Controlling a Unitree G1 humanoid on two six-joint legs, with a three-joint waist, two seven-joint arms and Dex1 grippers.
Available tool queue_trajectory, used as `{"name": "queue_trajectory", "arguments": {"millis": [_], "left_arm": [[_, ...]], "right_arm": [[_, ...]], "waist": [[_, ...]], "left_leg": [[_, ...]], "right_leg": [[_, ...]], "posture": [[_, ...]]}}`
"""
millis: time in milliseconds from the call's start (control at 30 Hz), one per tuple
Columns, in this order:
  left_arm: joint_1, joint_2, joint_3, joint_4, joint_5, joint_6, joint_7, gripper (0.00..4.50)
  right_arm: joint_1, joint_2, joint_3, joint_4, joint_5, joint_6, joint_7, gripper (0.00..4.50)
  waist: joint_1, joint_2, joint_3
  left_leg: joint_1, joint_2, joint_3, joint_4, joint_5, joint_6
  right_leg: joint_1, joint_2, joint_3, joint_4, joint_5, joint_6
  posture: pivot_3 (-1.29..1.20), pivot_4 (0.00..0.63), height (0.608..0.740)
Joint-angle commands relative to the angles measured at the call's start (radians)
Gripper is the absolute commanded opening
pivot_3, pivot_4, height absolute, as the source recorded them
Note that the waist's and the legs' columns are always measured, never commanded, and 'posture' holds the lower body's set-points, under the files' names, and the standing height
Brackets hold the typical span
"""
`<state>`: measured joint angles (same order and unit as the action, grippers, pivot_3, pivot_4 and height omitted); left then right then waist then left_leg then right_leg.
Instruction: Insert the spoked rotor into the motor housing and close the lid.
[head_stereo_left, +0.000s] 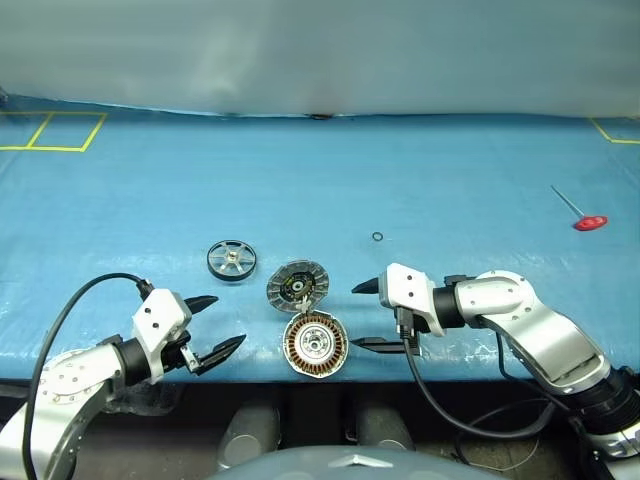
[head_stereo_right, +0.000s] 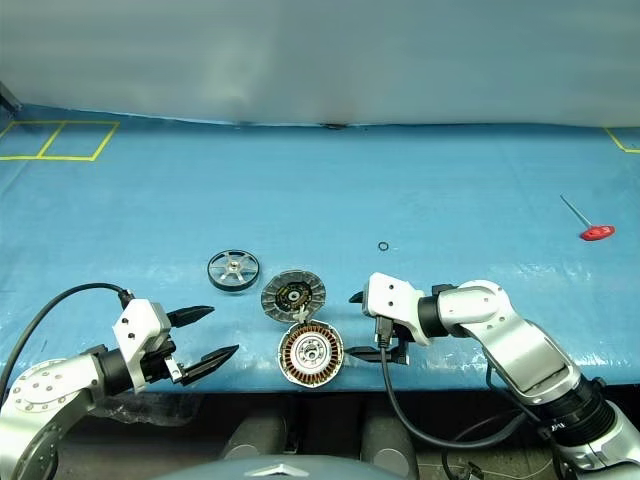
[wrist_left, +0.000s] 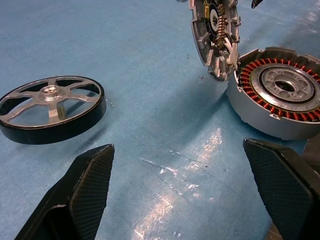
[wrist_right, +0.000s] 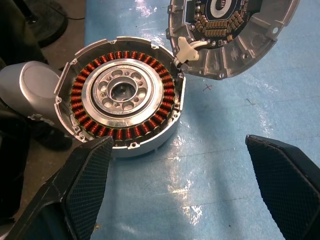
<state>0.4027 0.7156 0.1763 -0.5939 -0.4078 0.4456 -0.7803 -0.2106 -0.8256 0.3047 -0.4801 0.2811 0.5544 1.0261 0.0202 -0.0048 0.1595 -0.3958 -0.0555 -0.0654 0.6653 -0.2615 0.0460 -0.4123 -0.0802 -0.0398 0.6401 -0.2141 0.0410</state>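
The rotor (head_stereo_left: 232, 261) lies flat on the table (head_stereo_left: 450, 190), ahead of the left gripper (head_stereo_left: 222, 323), which is the nearer one. Both grippers are wide apart and hold nothing. The right gripper (head_stereo_left: 368, 315) is beside the housing (head_stereo_left: 315, 345), whose lid (head_stereo_left: 297, 286) leans open.

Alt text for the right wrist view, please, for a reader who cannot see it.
The motor housing, its copper coils ringing a silver hub, lies open on the blue table. The lid leans against its rim, inner face showing, beyond the open right gripper.
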Motion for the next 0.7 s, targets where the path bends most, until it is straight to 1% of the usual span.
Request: {"name": "queue_trajectory", "arguments": {"millis": [33,233,400,533,700], "left_arm": [[0.002,-0.003,0.001,-0.033,0.000,-0.017,0.002,4.49],[0.004,-0.008,0.002,-0.035,0.003,-0.014,0.003,4.49],[0.009,-0.020,-0.006,-0.031,0.006,-0.019,0.007,4.49],[0.004,-0.026,-0.018,-0.028,0.009,-0.022,0.011,4.49],[-0.008,-0.029,-0.030,-0.025,0.011,-0.022,0.016,4.49]], "right_arm": [[-0.008,-0.013,-0.024,-0.022,-0.003,-0.019,0.010,4.49],[-0.081,-0.067,0.028,-0.086,-0.028,-0.019,0.088,4.49],[-0.186,-0.101,0.113,-0.130,-0.068,-0.028,0.188,4.49],[-0.280,-0.080,0.209,-0.138,-0.109,-0.058,0.275,4.49],[-0.388,-0.049,0.321,-0.104,-0.186,-0.139,0.380,4.49]], "waist": [[0.000,0.000,0.000],[-0.002,0.000,0.000],[-0.003,0.000,0.000],[-0.002,0.000,0.000],[-0.004,0.000,0.000]], "left_leg": [[0.000,0.000,0.000,0.000,0.000,0.000],[0.000,0.000,0.000,0.000,0.000,0.000],[0.000,0.000,0.000,0.000,0.000,0.000],[0.000,0.000,0.000,0.000,0.000,0.000],[0.000,0.000,0.000,0.000,0.000,0.000]], "right_leg": [[0.000,0.000,0.000,0.000,0.000,0.000],[0.000,0.000,0.000,0.000,0.000,0.000],[0.000,0.000,-0.001,0.000,0.000,0.001],[-0.001,0.000,-0.001,0.000,0.000,0.001],[-0.001,0.000,-0.001,0.000,0.001,0.002]], "posture": [[0.00,0.150,0.740],[0.00,0.150,0.740],[0.00,0.150,0.740],[0.00,0.150,0.740],[0.00,0.150,0.740]]}}
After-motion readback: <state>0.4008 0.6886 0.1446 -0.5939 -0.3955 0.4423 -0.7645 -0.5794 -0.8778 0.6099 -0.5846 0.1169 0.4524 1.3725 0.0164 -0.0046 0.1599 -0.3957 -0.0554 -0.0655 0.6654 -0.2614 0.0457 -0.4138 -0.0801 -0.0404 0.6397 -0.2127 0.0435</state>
